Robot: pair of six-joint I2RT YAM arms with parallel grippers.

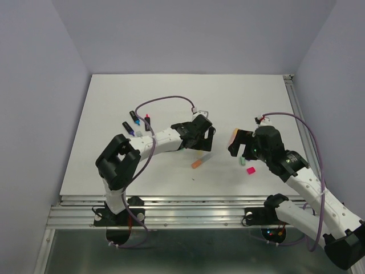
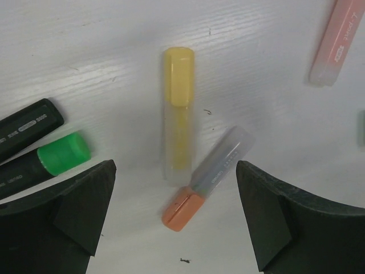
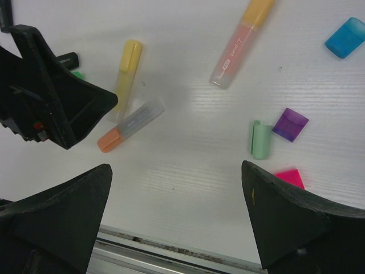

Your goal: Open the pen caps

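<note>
Under the left claw (image 2: 179,220), released with its fingers spread wide and gripping nothing, I see a short highlighter with a frosted grey barrel (image 2: 221,161) lying slantwise on the white table (image 2: 85,45), its stubby orange cap (image 2: 182,210) on. Just beside it lies a yellow highlighter (image 2: 179,137) with its yellow cap (image 2: 178,77) seated, and at the left a bright green cap (image 2: 64,153) sits on a black pen body (image 2: 23,174). Across the table the right claw (image 3: 177,222) is equally released and empty. Near its right finger four loose caps lie on the table: a pale green cap (image 3: 261,140) just beside a purple cap (image 3: 291,124), a bright pink cap (image 3: 291,177) partly hidden by the finger, and a cyan cap (image 3: 345,37) well apart.
</note>
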